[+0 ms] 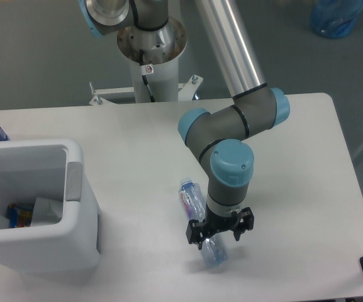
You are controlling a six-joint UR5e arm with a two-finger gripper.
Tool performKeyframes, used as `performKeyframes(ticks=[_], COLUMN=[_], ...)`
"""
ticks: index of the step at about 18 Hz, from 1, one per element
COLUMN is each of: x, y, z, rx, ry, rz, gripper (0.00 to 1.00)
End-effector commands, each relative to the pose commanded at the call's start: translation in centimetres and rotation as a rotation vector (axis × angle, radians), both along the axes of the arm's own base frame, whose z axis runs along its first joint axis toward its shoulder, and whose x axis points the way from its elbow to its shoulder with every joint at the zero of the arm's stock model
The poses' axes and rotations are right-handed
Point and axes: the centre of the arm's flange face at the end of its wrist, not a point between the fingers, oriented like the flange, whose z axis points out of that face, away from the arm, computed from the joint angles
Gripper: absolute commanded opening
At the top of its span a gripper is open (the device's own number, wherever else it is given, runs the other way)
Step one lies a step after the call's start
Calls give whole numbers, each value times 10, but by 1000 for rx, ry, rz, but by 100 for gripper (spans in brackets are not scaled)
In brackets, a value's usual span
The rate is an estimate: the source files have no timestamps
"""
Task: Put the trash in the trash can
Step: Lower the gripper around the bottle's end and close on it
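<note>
Bottle (pixel 201 220) position: the crushed clear plastic bottle lies flat on the white table (pixel 307 157), right of the trash can (pixel 74 207) and well apart from it. Its long axis runs diagonally, with the capped, labelled end toward the upper left and the base toward the lower right, nearer the front edge. Gripper (pixel 218 233) position: directly above the lower half of the bottle, wrist pointing straight down. The two fingers stand spread, one on each side of the bottle body, so the line between them runs across the long axis rather than along it. Contact with the plastic cannot be confirmed from this view; the jaws appear wide, not yet closed on anything. The grasp therefore depends on this crosswise straddle: closing should pinch the narrow width of the bottle. The trash can sits at the left edge of the table with its opening upward; a white paper scrap (pixel 46 211) and a coloured item are already visible inside.
</note>
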Motion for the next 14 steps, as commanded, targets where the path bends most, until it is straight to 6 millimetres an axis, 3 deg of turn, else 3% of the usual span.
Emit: performKeyframes(ticks=[3,14], x=[2,4], y=[7,9], z=[-12,-21], rx=[-27,-35], ry=[6,1], rz=[0,-5], gripper=[100,100])
